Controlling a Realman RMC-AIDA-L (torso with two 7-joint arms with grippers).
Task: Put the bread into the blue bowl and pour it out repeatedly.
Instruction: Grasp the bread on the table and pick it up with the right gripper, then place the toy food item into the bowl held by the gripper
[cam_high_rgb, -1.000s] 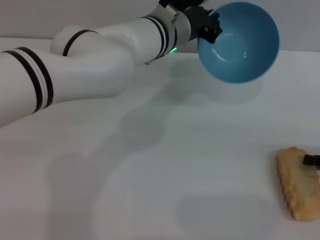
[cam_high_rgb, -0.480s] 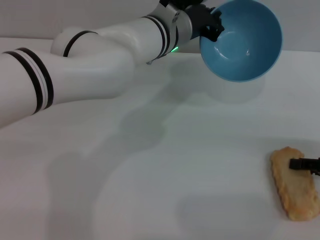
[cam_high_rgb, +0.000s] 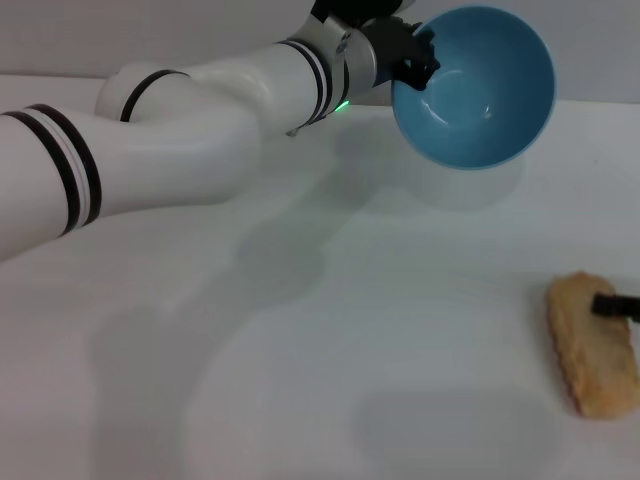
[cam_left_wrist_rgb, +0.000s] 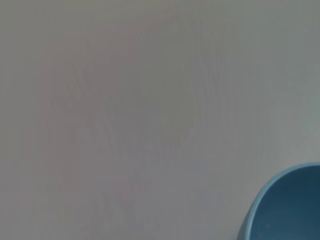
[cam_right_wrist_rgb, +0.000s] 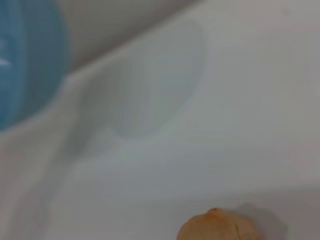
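Observation:
The blue bowl (cam_high_rgb: 478, 82) hangs tilted above the table's far right side, its empty inside facing me. My left gripper (cam_high_rgb: 413, 58) is shut on the bowl's left rim. Part of the bowl also shows in the left wrist view (cam_left_wrist_rgb: 292, 210) and the right wrist view (cam_right_wrist_rgb: 25, 60). The bread (cam_high_rgb: 590, 360) sits at the near right with its flat tan side showing. One black finger of my right gripper (cam_high_rgb: 610, 306) reaches in from the right edge across the bread's upper end as the gripper closes. In the right wrist view only the bread's end (cam_right_wrist_rgb: 217, 229) shows.
The white table (cam_high_rgb: 300, 380) spreads below the bowl and to the left of the bread. My left arm (cam_high_rgb: 200, 120) stretches across the back left. A pale wall runs behind the table.
The bread has moved with the right finger, first a little left, then back and farther from me. The bowl has stayed aloft and shifted only slightly.

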